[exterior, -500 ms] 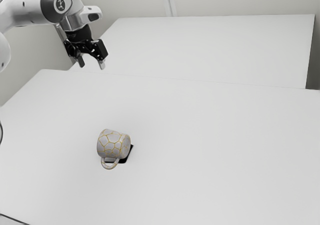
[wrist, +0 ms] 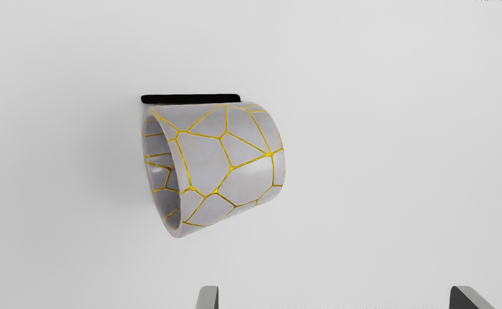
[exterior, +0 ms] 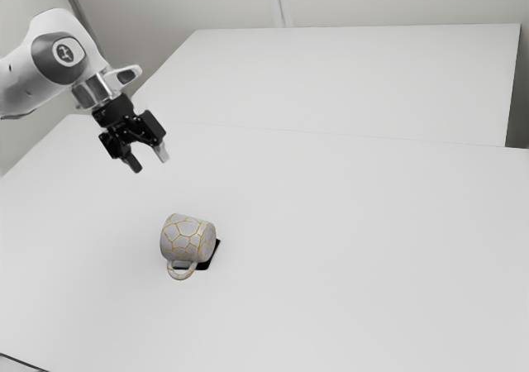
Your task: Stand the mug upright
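The mug (exterior: 187,240) lies on its side on the table (exterior: 347,248), by a flat black thing (exterior: 212,259). Its handle (exterior: 181,274) sticks out at the side near the exterior view's bottom edge. The gripper (exterior: 150,164) is up above the table, with its jaws wide and nothing in them.

The mug looks hard and smooth, like the kind that can chip or break. I guess it is a bit heavy for its size and will not bend. Its round side may slip or roll if the squeeze is off to one side. A good place to hold it may be across the round body, or on the wall at its open end (wrist: 161,176), with one finger inside and one outside. The handle is thin and could make the mug swing, so I would not pick that.

Some bits are hard to make out. The mug hides part of the black thing, so I can't tell what it is, or if the mug rests on it or just leans by it. The underside of the mug is hidden too. In the wrist view, the fingers (wrist: 208,298) are cut off at the bottom edge, and a dark speck is cut off at the top edge.
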You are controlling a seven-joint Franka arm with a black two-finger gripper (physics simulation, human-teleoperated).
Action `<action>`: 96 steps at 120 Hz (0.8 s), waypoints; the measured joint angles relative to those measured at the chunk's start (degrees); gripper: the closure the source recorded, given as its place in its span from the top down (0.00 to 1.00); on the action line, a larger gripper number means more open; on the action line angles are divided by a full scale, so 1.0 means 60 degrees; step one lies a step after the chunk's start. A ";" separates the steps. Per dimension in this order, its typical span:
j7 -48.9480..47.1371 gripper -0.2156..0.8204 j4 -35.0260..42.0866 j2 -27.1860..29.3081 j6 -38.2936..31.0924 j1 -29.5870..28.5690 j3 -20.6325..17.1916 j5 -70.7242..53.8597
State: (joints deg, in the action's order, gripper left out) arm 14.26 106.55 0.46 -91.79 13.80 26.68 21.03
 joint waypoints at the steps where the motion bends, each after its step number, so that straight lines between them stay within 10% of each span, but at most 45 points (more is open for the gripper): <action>1: 0.0034 0.77 0.0000 -0.0065 0.0025 -0.0019 0.0037 0.0102; 96: 0.3274 0.77 0.0901 -0.2774 0.0564 -0.1334 0.0350 0.2983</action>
State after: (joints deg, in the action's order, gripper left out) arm 33.91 111.96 -16.18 -88.41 5.80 28.77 38.92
